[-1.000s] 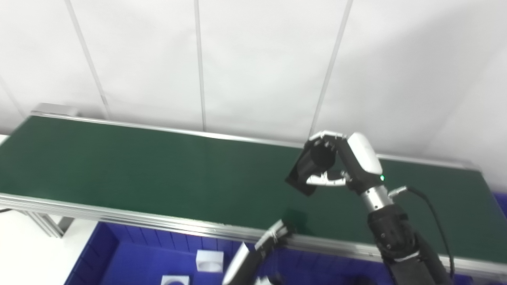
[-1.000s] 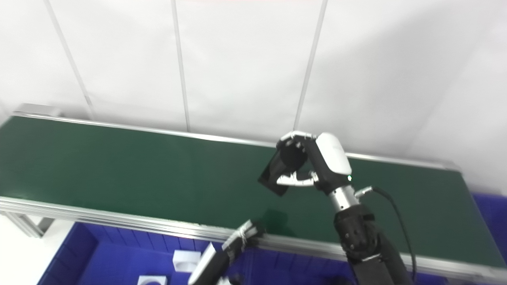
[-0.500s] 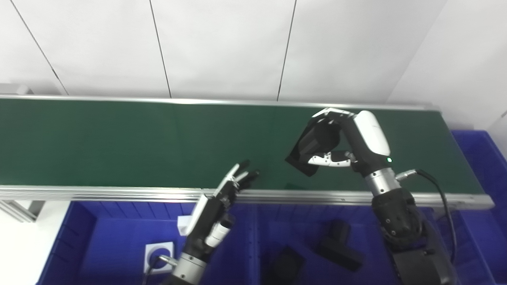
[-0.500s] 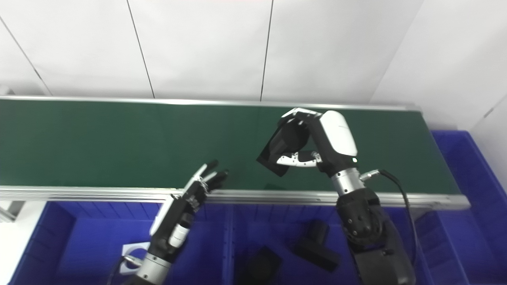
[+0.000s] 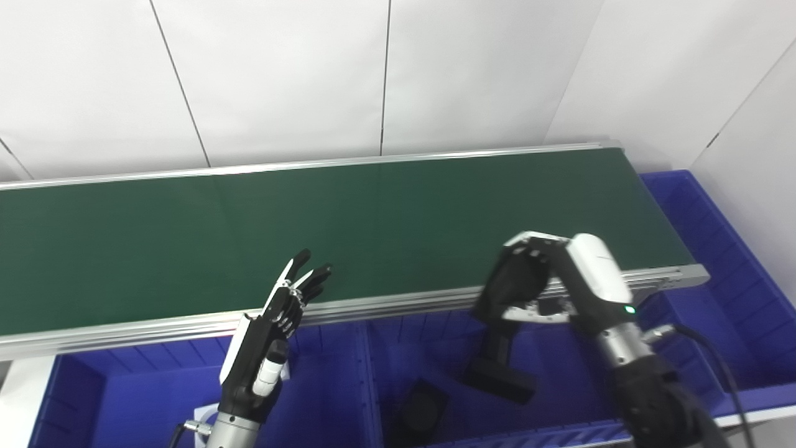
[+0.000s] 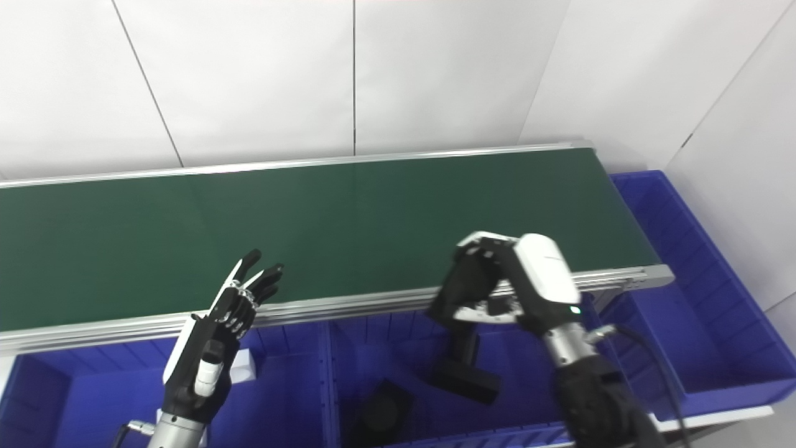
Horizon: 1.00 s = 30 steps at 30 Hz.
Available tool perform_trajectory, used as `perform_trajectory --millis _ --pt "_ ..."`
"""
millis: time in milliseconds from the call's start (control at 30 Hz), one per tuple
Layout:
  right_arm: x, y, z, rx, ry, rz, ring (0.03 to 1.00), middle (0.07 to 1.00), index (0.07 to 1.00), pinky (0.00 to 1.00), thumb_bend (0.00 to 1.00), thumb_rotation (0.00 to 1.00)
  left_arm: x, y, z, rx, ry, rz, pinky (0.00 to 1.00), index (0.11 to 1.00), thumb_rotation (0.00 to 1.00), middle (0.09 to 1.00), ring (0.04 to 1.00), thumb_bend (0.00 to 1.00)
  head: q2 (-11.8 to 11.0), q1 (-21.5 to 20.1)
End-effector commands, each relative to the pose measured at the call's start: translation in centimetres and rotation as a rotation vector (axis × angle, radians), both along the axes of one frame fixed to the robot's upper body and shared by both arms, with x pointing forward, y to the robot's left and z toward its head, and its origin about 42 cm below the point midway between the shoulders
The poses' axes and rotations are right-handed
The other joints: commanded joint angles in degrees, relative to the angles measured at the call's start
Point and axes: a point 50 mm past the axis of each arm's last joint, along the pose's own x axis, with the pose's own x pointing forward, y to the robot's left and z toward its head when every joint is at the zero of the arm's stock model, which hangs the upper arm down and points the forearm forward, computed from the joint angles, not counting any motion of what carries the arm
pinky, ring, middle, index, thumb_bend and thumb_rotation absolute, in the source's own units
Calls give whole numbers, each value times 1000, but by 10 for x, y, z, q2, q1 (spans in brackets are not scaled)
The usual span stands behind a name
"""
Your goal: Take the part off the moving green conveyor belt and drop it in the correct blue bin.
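Right hand clamped on black part above middle blue bin — two black parts inside; left hand at 8 o'clock, fingers apart, empty.

**Arm and Hand Posture**

Left hand: raised from the lower edge of the view on an upright forearm. The fingers are extended and slightly spread, pointing up and away from the robot. Nothing is held.

Right hand: carried on a forearm that enters from the lower right. The wrist is bent so the white back of the hand faces up and right. The fingers curl down toward the thumb, closed around a dark object.
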Motion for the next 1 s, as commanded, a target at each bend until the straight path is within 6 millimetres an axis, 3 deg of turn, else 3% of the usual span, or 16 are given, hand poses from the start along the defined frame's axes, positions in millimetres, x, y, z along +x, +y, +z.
perform_trajectory --millis 0,100,200,467,700,967 --pt "-10 -22 13 -48 -5 -12 388 488 534 340 512 0 7 -4 13 -18 -64 -3 912 961 952 860 900 781 -1 -3" --pt "-22 -40 13 -81 56 -27 372 473 545 315 509 0 9 -2 11 -16 -62 -1 901 961 955 856 892 783 -1 -6" --pt "-30 -51 8 -103 114 -37 395 479 535 357 513 0 10 1 10 -18 -58 -4 906 959 949 854 890 783 0 -13" --pt "-35 -63 -8 -147 182 -73 401 490 523 366 514 0 10 6 12 3 -80 1 863 958 977 847 878 745 0 -22" --pt "-30 -74 -26 -190 222 -67 402 494 519 366 515 0 9 4 12 -5 -78 1 881 963 965 852 883 739 -2 -11" --pt "-11 -84 -50 -265 277 -48 393 460 528 344 514 0 7 5 13 0 -71 1 885 963 979 846 879 747 -1 -8"
